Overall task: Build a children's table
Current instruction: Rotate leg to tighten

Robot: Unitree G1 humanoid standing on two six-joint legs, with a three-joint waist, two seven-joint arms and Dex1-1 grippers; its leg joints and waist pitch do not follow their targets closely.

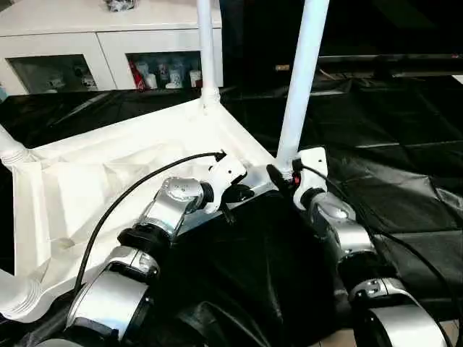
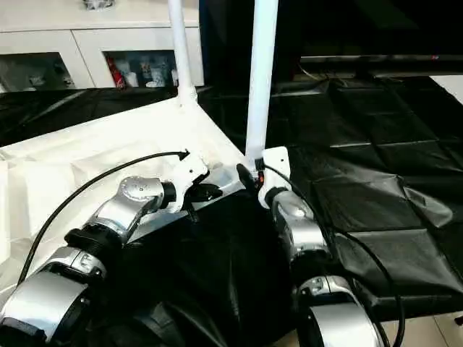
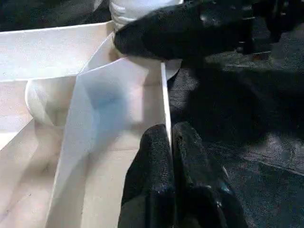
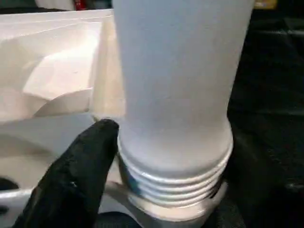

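Note:
The children's table lies upside down on a black cloth, its rimmed underside [image 1: 87,195] facing up. Two white legs stand upright in the right-hand corners, the near one [image 1: 300,87] and the far one [image 1: 206,50]. At the left edge show the stubs of two more legs [image 1: 11,152] [image 1: 14,289]. My left gripper [image 3: 169,137] is shut on the thin front rim of the top [image 3: 164,95], a little left of the near leg. My right gripper [image 1: 282,177] sits at that leg's threaded base [image 4: 173,175], right against it.
A white cabinet [image 1: 101,36] with glass doors and small items inside stands at the back left. Black sheeting [image 1: 391,130] covers the surface all round, with a dark shelf edge [image 1: 391,65] at the back right.

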